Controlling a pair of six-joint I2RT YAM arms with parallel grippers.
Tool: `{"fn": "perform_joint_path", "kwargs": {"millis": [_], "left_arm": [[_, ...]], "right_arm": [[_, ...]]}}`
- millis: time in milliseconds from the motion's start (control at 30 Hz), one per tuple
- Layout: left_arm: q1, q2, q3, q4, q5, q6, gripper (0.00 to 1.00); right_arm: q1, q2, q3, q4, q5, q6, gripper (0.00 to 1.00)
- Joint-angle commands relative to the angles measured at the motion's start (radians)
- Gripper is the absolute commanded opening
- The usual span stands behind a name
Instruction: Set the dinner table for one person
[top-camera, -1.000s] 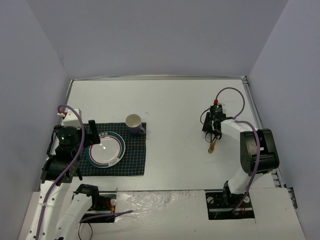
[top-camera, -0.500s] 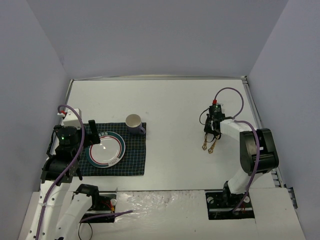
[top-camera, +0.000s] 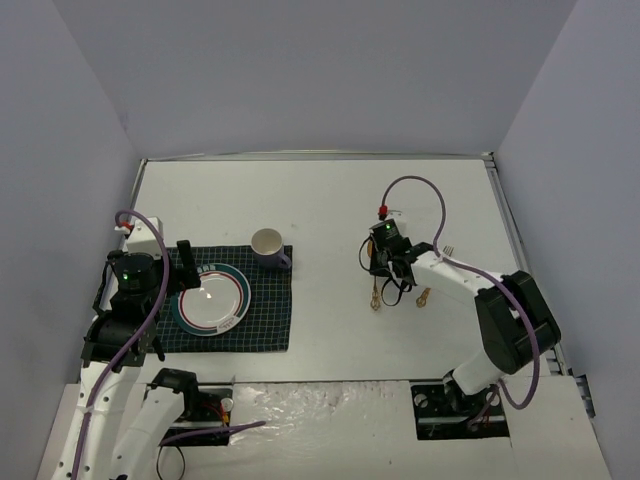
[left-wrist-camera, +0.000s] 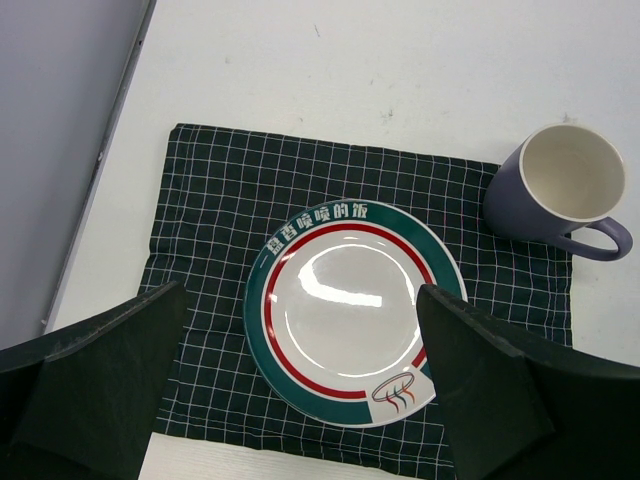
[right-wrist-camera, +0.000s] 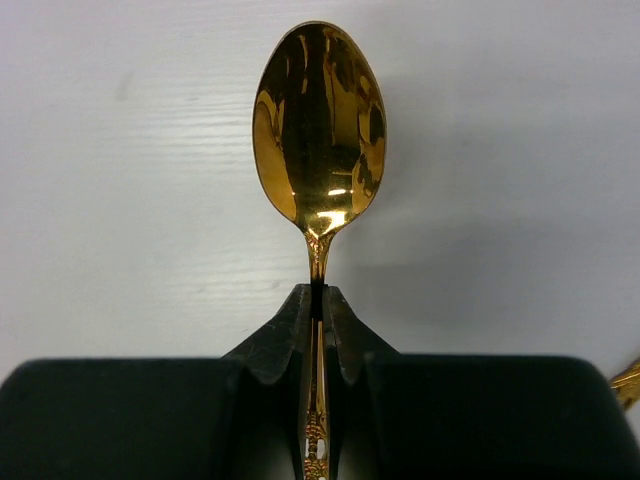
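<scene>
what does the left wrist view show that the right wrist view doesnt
Only the left wrist view: a plate with a green and red rim on a dark green checked cloth, a purple mug at the cloth's corner, and the left end effector, open above them.
Only the right wrist view: a gold spoon, its handle clamped in the right end effector.
Both: the white dinner table underneath.
</scene>
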Motion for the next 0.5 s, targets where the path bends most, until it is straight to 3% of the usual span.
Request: {"fn": "perform_joint_path", "kwargs": {"millis": [0, 300, 467], "left_arm": [[0.005, 0.0, 0.01, 0.041, 0.002, -0.007, 0.97], [0.008, -0.012, 0.01, 0.035, -0.015, -0.012, 0.97], [0.008, -0.017, 0.01, 0.037, -0.013, -0.014, 0.97]], "right_arm": [[0.144, -0.107, 0.008, -0.003, 0.077, 0.165, 0.0], [0.447, -0.076, 0.087, -0.044, 0.144, 0.38, 0.0], [0.569, 0.042, 0.191, -0.055, 0.14, 0.45, 0.0]]}}
